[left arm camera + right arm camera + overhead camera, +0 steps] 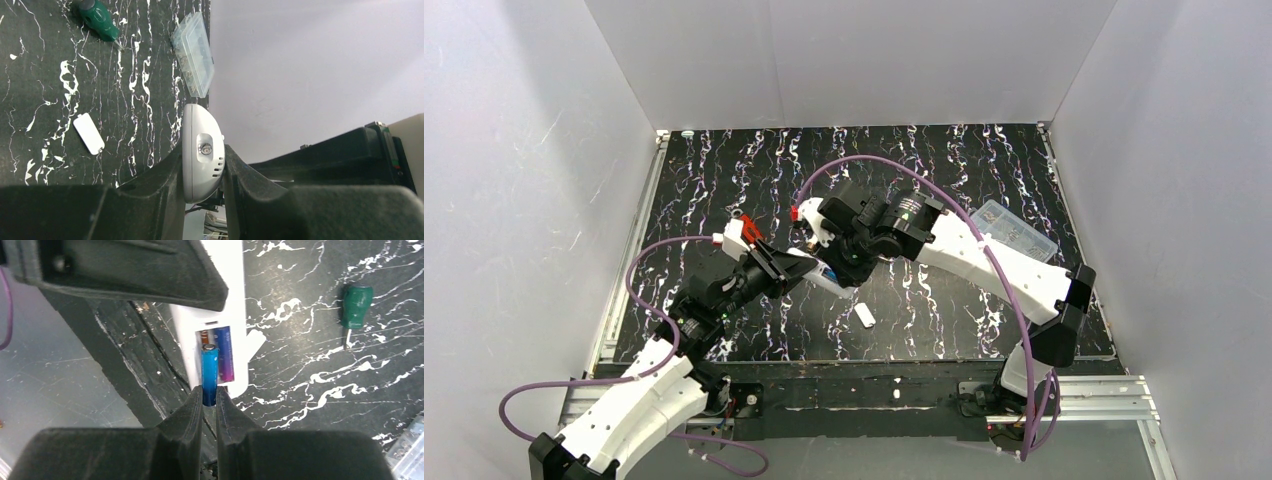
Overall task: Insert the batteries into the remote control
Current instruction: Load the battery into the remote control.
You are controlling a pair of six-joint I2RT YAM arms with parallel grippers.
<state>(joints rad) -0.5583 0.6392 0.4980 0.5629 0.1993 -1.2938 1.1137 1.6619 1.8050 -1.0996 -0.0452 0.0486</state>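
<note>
Battery [210,372], pinched by right jaws, sits over the remote control [237,315], itself clamped in left jaws.

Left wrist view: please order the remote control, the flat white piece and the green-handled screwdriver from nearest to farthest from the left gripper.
1. remote control: clamped in the left gripper, at the centre of the view.
2. flat white piece: lying flat, off to the left.
3. green-handled screwdriver: farthest, in the top left corner.
</note>
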